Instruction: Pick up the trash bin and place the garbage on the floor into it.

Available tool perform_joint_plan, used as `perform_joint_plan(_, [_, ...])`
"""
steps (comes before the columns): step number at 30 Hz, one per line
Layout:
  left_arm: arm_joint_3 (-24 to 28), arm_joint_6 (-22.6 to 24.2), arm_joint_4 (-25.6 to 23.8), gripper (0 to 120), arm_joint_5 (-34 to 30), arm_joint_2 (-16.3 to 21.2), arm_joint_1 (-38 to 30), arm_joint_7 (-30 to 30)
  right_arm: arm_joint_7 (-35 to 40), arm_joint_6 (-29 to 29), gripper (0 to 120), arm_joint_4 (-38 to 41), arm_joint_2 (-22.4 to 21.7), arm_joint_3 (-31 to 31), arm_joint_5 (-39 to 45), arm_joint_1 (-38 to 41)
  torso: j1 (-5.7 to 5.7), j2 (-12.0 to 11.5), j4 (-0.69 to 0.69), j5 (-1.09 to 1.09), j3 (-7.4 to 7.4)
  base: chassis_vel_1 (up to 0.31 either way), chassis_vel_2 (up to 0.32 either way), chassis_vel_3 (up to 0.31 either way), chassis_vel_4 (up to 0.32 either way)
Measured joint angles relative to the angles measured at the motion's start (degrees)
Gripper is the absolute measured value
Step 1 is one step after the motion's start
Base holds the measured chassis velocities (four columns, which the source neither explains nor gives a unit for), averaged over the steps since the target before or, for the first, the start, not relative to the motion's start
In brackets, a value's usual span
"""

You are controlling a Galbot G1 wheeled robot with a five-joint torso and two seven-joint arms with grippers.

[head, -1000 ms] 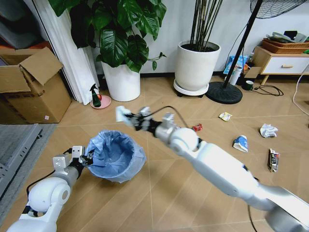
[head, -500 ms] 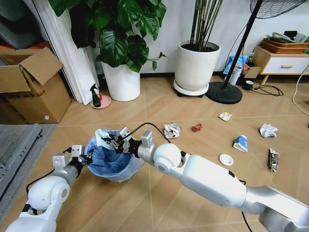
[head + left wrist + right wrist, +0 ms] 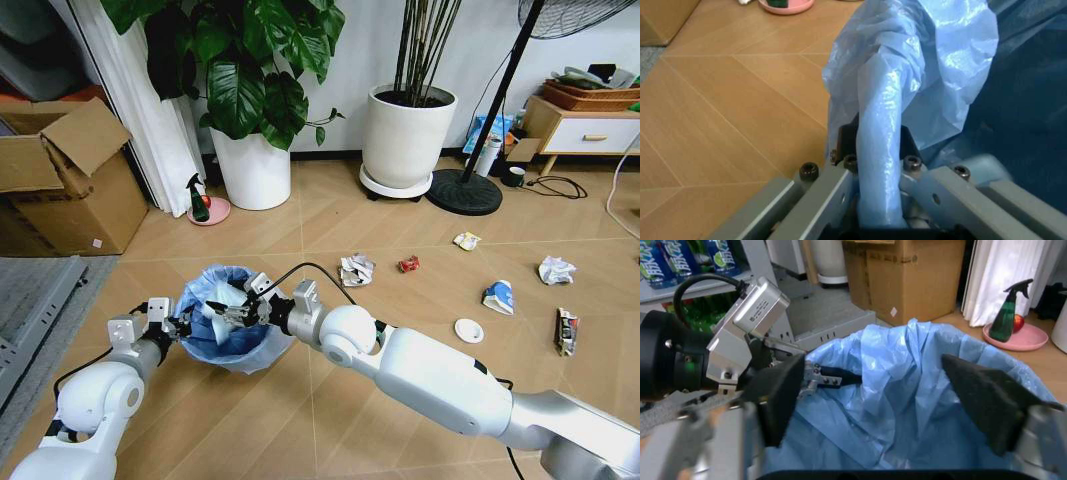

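The trash bin (image 3: 232,322) sat at lower left of the head view, its bagged rim pinched by the left hand (image 3: 172,327) on the side toward the frame's left edge. The right hand (image 3: 238,305) hovered over the bin's mouth with its pads (image 3: 781,399) spread wide and nothing between them. A white crumple lay inside the bag beneath it.

The remaining garbage lay to the right on the floor (image 3: 300,215), nearer the right arm. By my count: two paper balls (image 3: 356,269), one red wrapper (image 3: 408,264), one yellowish wrapper (image 3: 466,240), one crushed cup (image 3: 498,297), one lid (image 3: 468,330), one printed wrapper (image 3: 566,331).
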Motion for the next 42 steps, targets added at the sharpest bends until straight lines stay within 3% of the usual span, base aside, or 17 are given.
perform_joint_plan(7, [0.0, 0.0, 0.0, 0, 0.0, 0.0, -0.2, 0.0, 2.5, 0.0, 100, 1.1, -0.1, 2.1, 0.1, -0.5, 0.00, 0.0, 0.00, 0.00, 0.00, 0.000, 0.000, 0.000, 0.000])
perform_joint_plan(20, [-0.4, -0.1, 0.0, 0, 0.0, 0.0, 0.1, 0.2, 9.0, -2.9, 100, 7.4, -7.7, 16.6, 0.2, -6.3, 0.00, 0.0, 0.00, 0.01, 0.00, 0.000, 0.000, 0.000, 0.000])
perform_joint_plan(28, [-1.0, -0.1, -0.2, 0, 0.1, -0.4, 0.5, 0.4, 10.6, -3.8, 100, 11.8, -14.9, 33.8, -4.0, -19.7, 0.00, 0.0, 0.00, 0.03, 0.00, 0.000, 0.000, 0.000, 0.000])
perform_joint_plan(29, [-1.0, -0.1, -0.2, 0, 0.1, -0.4, 0.5, 0.4, 10.6, -3.8, 100, 11.8, -14.9, 33.8, -4.0, -19.7, 0.00, 0.0, 0.00, 0.03, 0.00, 0.000, 0.000, 0.000, 0.000])
perform_joint_plan(32, [-1.0, -0.2, -0.4, 0, 0.2, -0.7, 0.6, 0.4, 11.1, -3.4, 100, 12.5, -15.0, 42.6, -7.9, -28.6, 0.00, 0.0, -0.01, 0.04, 0.00, 0.000, 0.000, 0.000, 0.000])
perform_joint_plan(36, [-1.3, -0.3, -0.8, 0, 0.4, -1.0, 1.2, 0.6, 11.0, -1.1, 100, 12.6, -14.1, 49.3, -12.2, -36.5, 0.00, 0.0, -0.01, 0.03, 0.00, 0.000, 0.000, 0.000, 0.000])
perform_joint_plan(42, [-2.3, -0.4, -1.8, 0, 0.7, -1.5, 2.5, 0.7, 10.6, 0.2, 100, 12.6, -12.1, 52.6, -15.3, -43.2, 0.00, 0.0, 0.01, 0.02, -0.01, 0.000, 0.000, 0.000, 0.000])
